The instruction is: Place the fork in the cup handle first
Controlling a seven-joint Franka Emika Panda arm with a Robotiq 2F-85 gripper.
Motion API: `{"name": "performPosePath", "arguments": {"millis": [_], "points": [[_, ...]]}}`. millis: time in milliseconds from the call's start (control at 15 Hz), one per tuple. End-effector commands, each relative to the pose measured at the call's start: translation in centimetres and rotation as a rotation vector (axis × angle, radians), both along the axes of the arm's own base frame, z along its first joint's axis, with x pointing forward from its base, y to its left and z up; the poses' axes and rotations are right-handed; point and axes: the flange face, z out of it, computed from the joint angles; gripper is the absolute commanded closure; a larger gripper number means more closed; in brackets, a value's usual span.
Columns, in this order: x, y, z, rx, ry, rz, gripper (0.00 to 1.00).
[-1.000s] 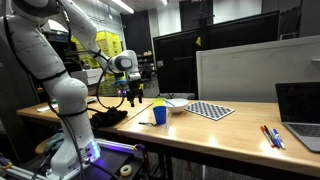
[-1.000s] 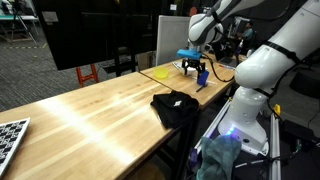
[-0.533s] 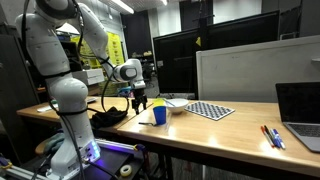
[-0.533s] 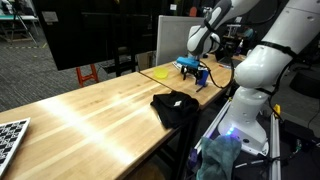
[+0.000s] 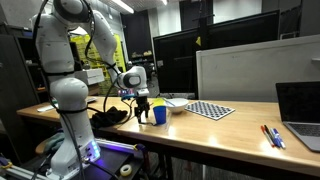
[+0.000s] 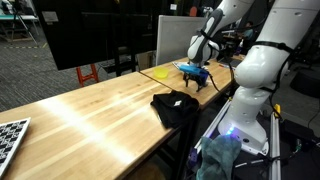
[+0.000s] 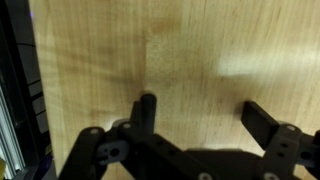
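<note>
Nearest us, in the wrist view, the gripper (image 7: 205, 112) stands released: its two dark, blocky fingers (image 7: 147, 108) are spread apart over the pale wooden table (image 7: 200, 50), whose grain is smooth and faintly glossy, and only bare wood shows between them.

In an exterior view a crumpled black cloth (image 5: 108, 117) lies near the table's front edge. Just past it the gripper hangs low over the wood, just beside the cup (image 5: 159, 114) — small, plain blue, slightly tapered, upright. We cannot see what the cup holds, and the fork is too small for us to make out.

Behind the cup sits a pale shallow bowl (image 5: 178, 106), its contents hidden, and then a flat checkered board (image 5: 210, 110).
</note>
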Motion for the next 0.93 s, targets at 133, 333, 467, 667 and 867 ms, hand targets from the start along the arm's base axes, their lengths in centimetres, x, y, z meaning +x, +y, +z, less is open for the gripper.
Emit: {"name": "performPosePath", "arguments": {"millis": [133,333,467,667,867], "points": [[-0.7,-1.2,0.4,0.005,0.028,-0.004,0.00],[-1.4,-1.4,1.0,0.011,0.046,-0.021,0.00],[-2.4,-1.2,1.2,0.016,0.071,-0.031,0.00],[-2.5,-1.5,1.2,0.025,0.098,-0.039,0.00],[-2.4,-1.6,1.0,0.015,0.095,-0.041,0.00]]}}
